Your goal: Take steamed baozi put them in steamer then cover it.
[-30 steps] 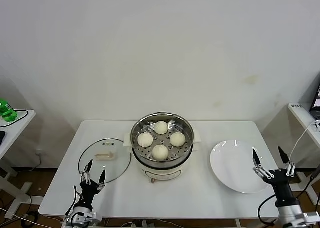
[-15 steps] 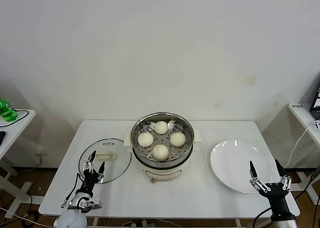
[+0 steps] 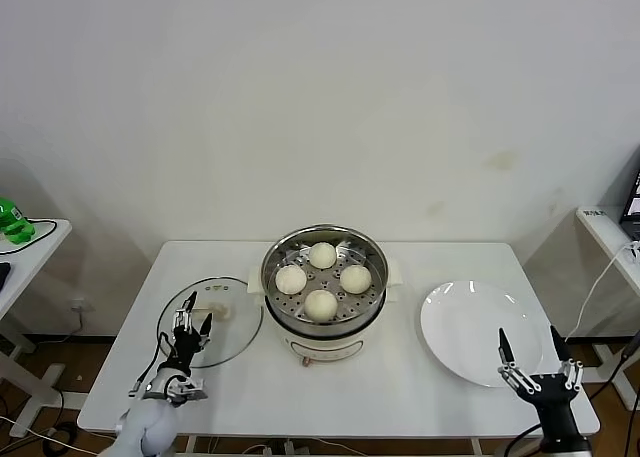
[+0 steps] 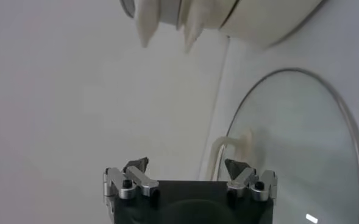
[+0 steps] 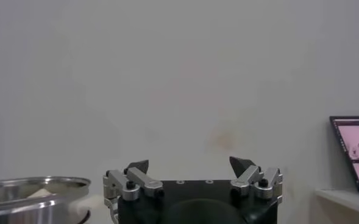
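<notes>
Well, the white table point(image 3: 400, 397) carries everything, and the steamer point(image 3: 324, 289) sits at its middle with the pot uncovered. All four steamed baozi point(image 3: 321, 304) already lie on the perforated tray inside, so to my eye the loading is done and the covering step is the one in hand. On the robot's right the white plate point(image 3: 470, 327) lies bare. The cover point(image 3: 222, 327) rests flat on the table to the robot's left of the pot, just beside it, its cream handle point(image 3: 213, 312) facing up.

The left gripper point(image 3: 186, 329) hangs over the near part of the glass with its fingers spread apart and nothing between them; from its wrist camera the handle shows just ahead of the fingertips. I would judge the next move to be settling those fingers on either side of the handle, closing, lifting, and carrying the lid across onto the pot's rim. The right gripper point(image 3: 526, 349) waits near the table's front edge by the plate, fingers equally wide and holding nothing.
</notes>
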`<state>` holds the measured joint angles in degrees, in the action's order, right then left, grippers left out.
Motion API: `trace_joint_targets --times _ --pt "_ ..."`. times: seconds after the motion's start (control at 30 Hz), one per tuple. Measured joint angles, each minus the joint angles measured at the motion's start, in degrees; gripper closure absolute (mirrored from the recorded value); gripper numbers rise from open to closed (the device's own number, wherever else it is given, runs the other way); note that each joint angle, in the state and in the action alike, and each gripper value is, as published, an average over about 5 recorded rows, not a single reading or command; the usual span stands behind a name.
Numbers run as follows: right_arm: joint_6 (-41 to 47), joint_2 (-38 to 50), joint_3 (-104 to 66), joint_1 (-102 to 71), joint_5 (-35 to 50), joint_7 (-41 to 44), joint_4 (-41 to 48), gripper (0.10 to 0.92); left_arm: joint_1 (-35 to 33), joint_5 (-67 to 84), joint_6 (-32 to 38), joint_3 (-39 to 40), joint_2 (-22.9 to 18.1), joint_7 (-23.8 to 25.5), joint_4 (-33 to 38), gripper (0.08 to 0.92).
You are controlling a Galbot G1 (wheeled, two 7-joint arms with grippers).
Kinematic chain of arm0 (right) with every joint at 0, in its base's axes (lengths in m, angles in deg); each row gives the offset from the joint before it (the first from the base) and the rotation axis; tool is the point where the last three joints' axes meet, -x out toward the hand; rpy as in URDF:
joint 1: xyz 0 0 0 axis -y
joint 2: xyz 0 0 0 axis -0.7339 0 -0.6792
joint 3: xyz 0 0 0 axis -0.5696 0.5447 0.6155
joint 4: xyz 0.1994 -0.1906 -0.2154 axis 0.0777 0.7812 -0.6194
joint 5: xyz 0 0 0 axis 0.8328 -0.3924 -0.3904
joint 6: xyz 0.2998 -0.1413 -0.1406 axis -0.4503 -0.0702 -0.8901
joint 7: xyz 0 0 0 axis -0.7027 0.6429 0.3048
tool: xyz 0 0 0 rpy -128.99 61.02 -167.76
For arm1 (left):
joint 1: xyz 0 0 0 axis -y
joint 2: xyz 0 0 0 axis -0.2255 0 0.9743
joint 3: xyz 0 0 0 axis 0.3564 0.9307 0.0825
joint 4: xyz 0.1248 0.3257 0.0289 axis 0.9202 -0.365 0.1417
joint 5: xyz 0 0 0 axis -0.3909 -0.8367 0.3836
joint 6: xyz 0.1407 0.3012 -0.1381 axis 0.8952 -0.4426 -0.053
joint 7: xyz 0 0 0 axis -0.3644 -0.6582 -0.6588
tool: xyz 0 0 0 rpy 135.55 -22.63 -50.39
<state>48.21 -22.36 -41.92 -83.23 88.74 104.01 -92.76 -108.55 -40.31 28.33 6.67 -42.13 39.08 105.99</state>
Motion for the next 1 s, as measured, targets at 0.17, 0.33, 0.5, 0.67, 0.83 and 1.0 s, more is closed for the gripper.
trace_joint_targets --times 0.17,0.33,0.5,0.67,0.83,1.0 --pt "-0.14 -0.09 -0.03 -0.10 0.19 0.07 -0.16 0.203 1.93 -0.29 -0.04 0.84 -0.03 -0.04 -1.86 0.177" --pt "-0.24 -0.13 -0.06 -0.04 0.41 0.13 -0.12 0.203 3.77 -0.84 0.06 1.50 -0.31 -0.23 -3.64 0.177" --pt "-0.27 -0.13 -0.10 0.06 0.57 0.16 -0.08 0.203 5.33 -1.53 0.24 1.98 -0.59 -0.33 -5.22 0.220" --pt "-0.26 -0.17 -0.02 0.24 0.64 0.19 -0.13 0.203 6.02 -2.30 0.61 2.08 -0.97 -0.70 -6.46 0.354" --pt "-0.26 -0.19 0.06 0.29 0.75 0.21 -0.15 0.202 6.04 -3.19 1.19 1.93 -1.48 -1.27 -7.50 0.501" --pt "-0.35 -0.10 -0.02 0.28 0.94 0.22 -0.09 0.203 5.68 -4.40 1.89 1.61 -2.15 -2.02 -8.32 0.648"
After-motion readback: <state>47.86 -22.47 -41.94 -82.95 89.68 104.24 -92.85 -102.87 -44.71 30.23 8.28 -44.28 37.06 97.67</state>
